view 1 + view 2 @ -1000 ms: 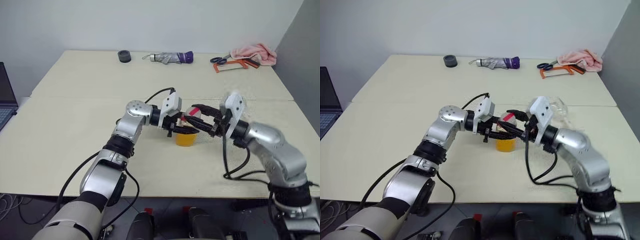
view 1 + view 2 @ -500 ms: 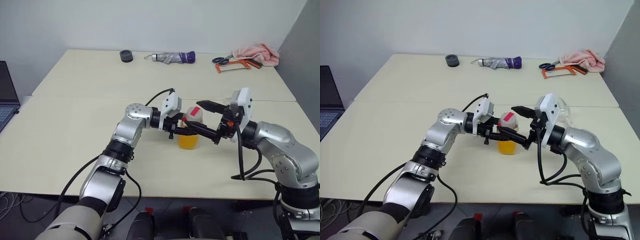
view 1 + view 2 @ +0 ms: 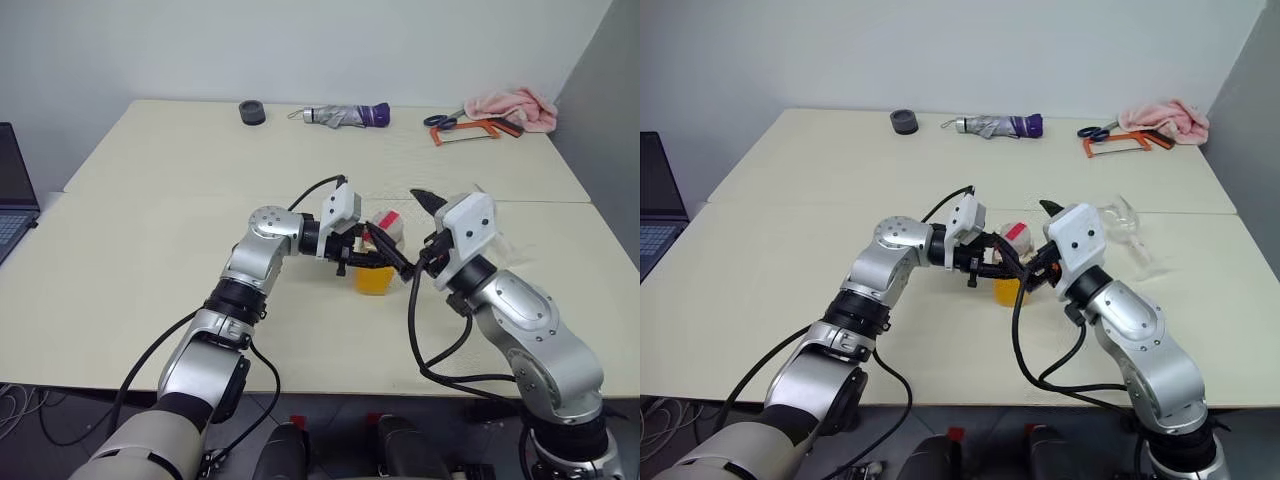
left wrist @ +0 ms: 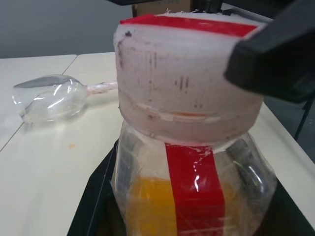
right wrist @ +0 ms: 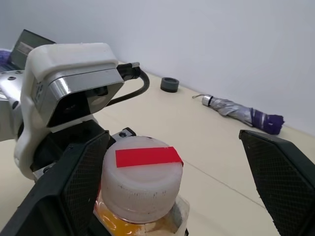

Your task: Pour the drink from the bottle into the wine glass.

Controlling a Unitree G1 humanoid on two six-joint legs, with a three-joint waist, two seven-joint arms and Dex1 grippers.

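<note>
At the centre of the left eye view, the bottle (image 3: 380,262) is held up above the pale desk (image 3: 150,250), its lower part filled with the orange drink (image 3: 374,281). The left claw (image 3: 372,254) is clamped shut around the bottle's body from the left of the frame. A second ago the right claw (image 3: 418,232) was half closed over the cap (image 3: 388,226); now its fingers stand fully spread, and the hand has tipped upward just right of the bottle. The cap is still on, so I judge that the unscrewing is unfinished and pouring cannot begin yet.

Across the right eye view, the same pair meet at mid-frame. The wine glass (image 3: 1124,222) lies on its side on the desk, right of centre and beyond the right arm, well apart from the bottle.

Close up in the left wrist view, the bottle fills the centre, with its red label strip (image 4: 195,189) running down the front and black fingers hugging its body. The wine glass shows at the left edge, lying down with its stem toward the bottle.

From the right wrist view, the cap sits at lower centre. One black finger (image 5: 81,189) rises just beside it and the other stands far to the right, so the claw holds nothing.
</note>
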